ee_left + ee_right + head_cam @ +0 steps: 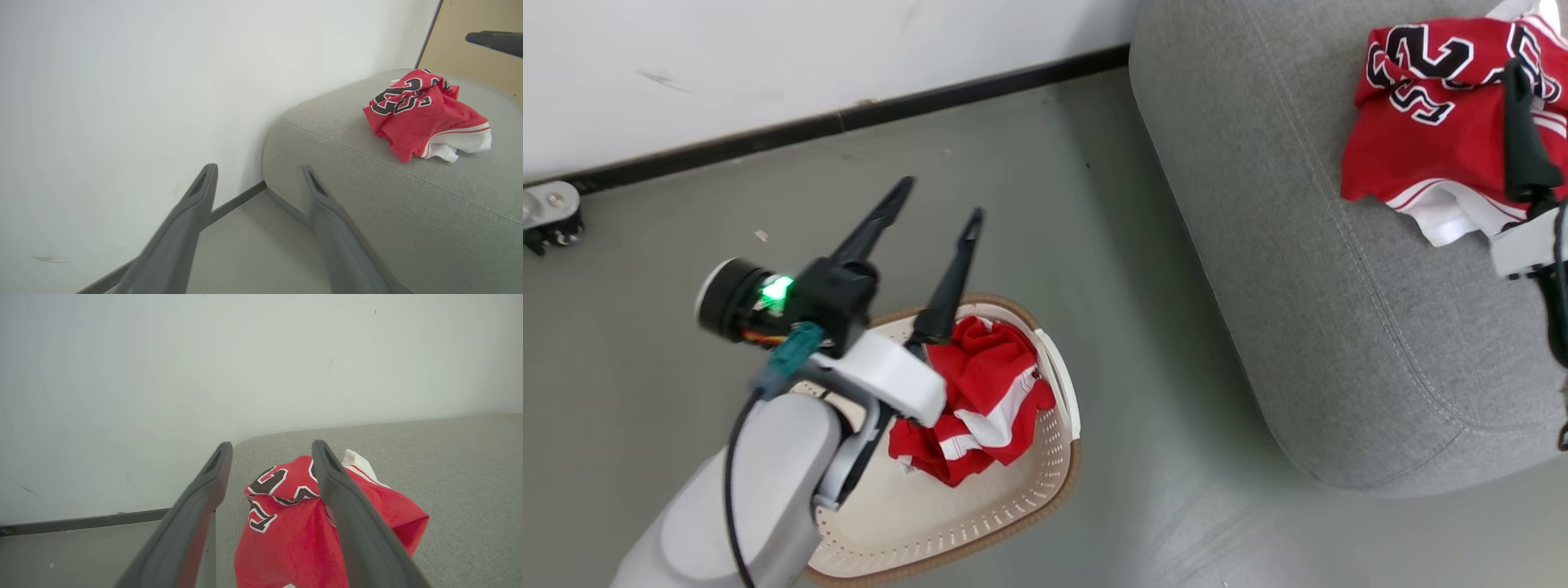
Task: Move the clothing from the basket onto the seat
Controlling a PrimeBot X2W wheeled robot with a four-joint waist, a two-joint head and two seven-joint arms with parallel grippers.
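Note:
A crumpled red garment with white stripes [980, 400] lies in the cream perforated basket [1029, 523] on the floor. My left gripper [941, 200] hangs above the basket's far rim, open and empty; its own view shows the left gripper [258, 168] pointing at the wall and the corner of the seat [367, 183]. A second red garment with black numerals [1429, 106] rests on the grey seat [1298, 286]. My right gripper [272, 446] stands open just over this numbered garment [294, 522], holding nothing. One of its dark fingers [1523, 139] shows at the right edge.
A white wall with a black baseboard [849, 122] runs behind the basket. Grey floor [645, 343] separates the basket from the seat. A small wheeled metal fitting [551, 212] sits at the far left by the wall. A beige panel [478, 61] stands behind the seat.

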